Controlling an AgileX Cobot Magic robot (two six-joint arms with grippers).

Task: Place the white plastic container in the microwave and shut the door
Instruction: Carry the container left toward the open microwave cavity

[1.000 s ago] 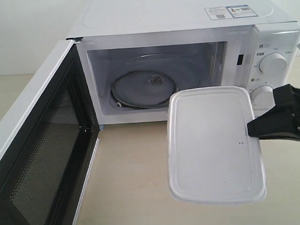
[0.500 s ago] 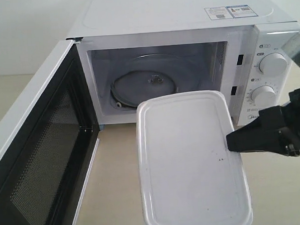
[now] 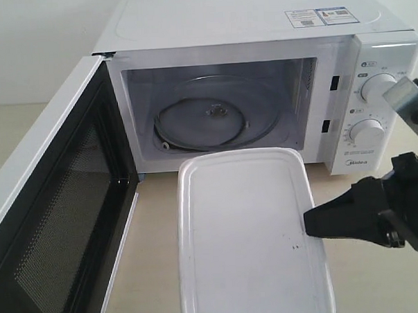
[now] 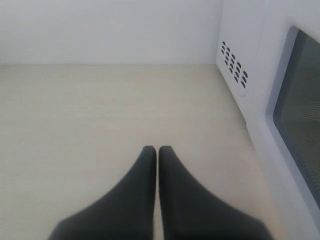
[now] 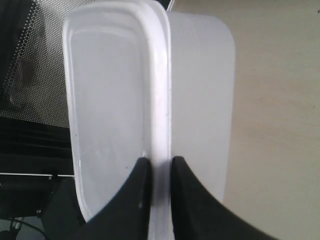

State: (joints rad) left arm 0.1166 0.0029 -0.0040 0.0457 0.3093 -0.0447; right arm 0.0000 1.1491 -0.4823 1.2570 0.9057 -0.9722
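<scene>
Two grippers show, and only the right gripper (image 3: pixel 307 221) carries anything. Its arm reaches in level from the right of the exterior view, with black fingers pointing left and pinched on the right-hand rim of the container (image 3: pixel 244 238). The container is held flat, lid up, over the table (image 3: pixel 158 269). It sits just in front of the microwave (image 3: pixel 245 23) opening, outside the cavity and apart from the glass turntable (image 3: pixel 207 118). The door (image 3: pixel 52 226) stands swung wide to the left. The left gripper (image 4: pixel 157 149) has its fingers pressed together on nothing, over the table beside the microwave's vented side.
</scene>
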